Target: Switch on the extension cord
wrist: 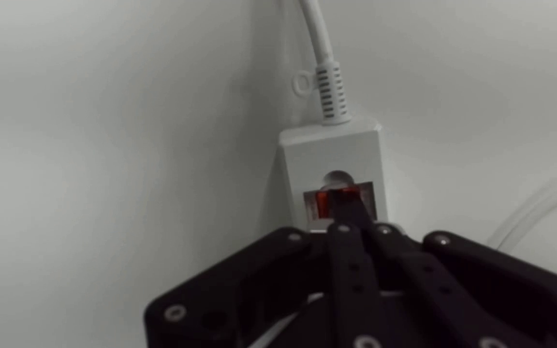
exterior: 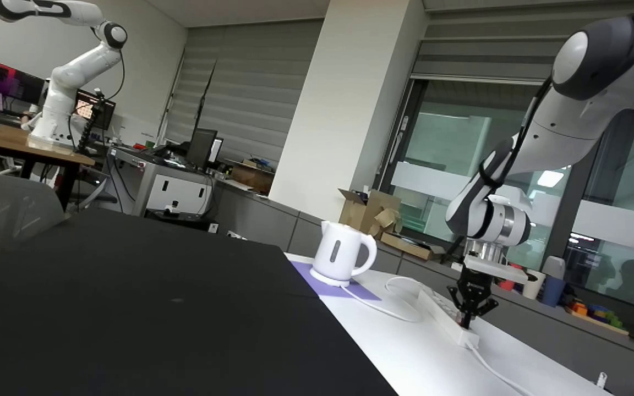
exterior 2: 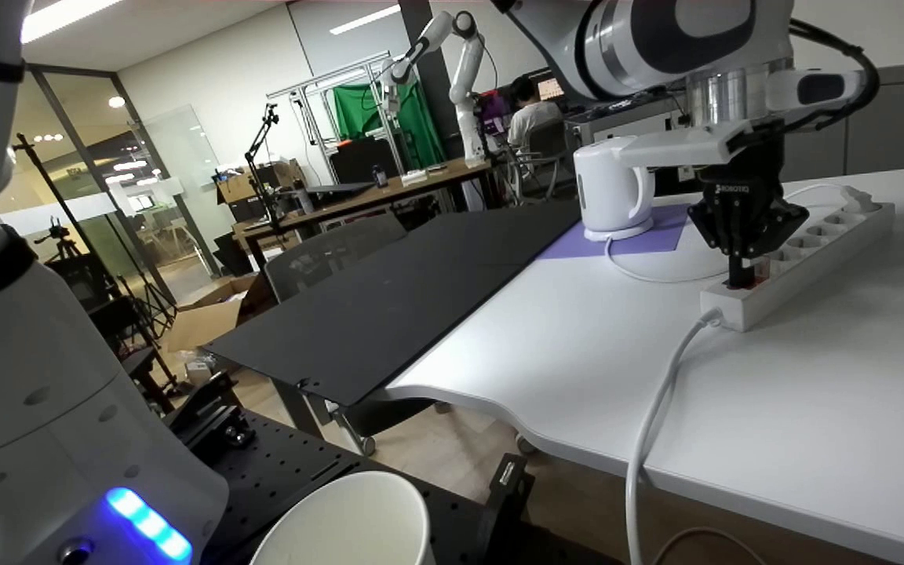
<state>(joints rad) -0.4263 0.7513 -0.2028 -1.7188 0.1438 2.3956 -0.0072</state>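
Observation:
The extension cord is a long white power strip on the white table, seen in both exterior views (exterior: 442,323) (exterior 2: 813,260) and in the wrist view (wrist: 331,153). Its reddish-orange switch (wrist: 323,205) sits near the end where the cable enters. My gripper (wrist: 347,194) is shut with its fingertips together and nothing between them. It points straight down in both exterior views (exterior: 465,321) (exterior 2: 741,279). The fingertips are over the switch and appear to touch it, covering part of it. Whether the switch is pressed or lit, I cannot tell.
A white kettle (exterior: 338,254) stands on a purple mat (exterior 2: 660,229) beside the strip, its cable on the table. A white plug (exterior 2: 858,199) is in the strip's far end. A black panel (exterior 2: 421,290) adjoins the white table (exterior 2: 562,345).

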